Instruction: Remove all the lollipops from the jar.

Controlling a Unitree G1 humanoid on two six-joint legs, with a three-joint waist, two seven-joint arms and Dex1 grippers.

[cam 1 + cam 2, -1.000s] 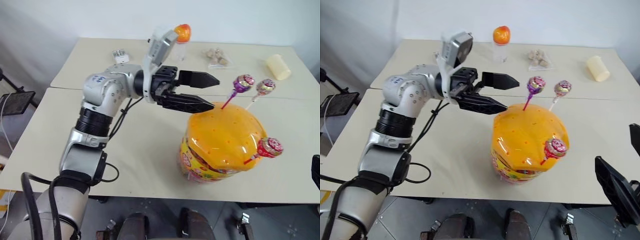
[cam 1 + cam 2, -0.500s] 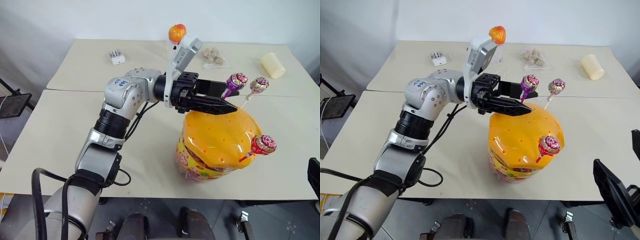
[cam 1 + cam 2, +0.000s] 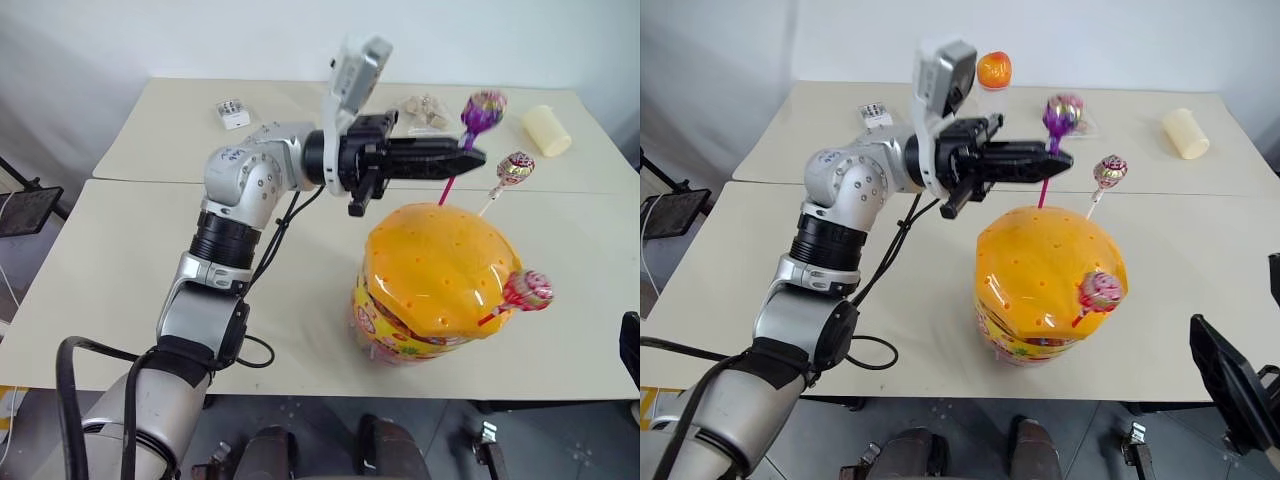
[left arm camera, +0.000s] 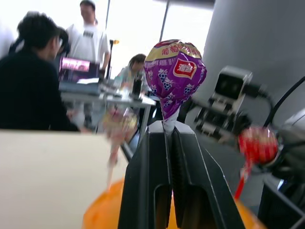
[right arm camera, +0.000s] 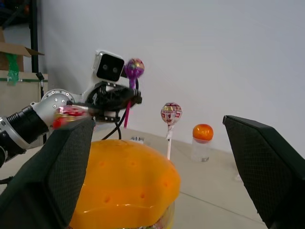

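Note:
The jar (image 3: 440, 270), a yellow printed tub with a domed orange lid, stands at the table's front right. My left gripper (image 3: 472, 157) reaches level over the lid and is shut on the stick of the purple lollipop (image 3: 483, 108), held just under the candy (image 4: 175, 71). The stick's lower end hangs above the dome's top, free of its hole. A pink-wrapped lollipop (image 3: 515, 168) stands upright in the lid behind. A red lollipop (image 3: 528, 290) sticks out of the jar's right side. My right gripper (image 5: 157, 118) is open, low on the jar's right.
At the back of the table stand a clear bottle with an orange ball top (image 3: 993, 72), a small white box (image 3: 232, 113), a bag of brown pieces (image 3: 425, 110) and a cream cylinder (image 3: 550, 130). Several people (image 4: 28, 81) sit and stand beyond the table.
My left gripper went from open beside the jar to shut on the purple lollipop's stick, then lifted it. The right gripper kept still.

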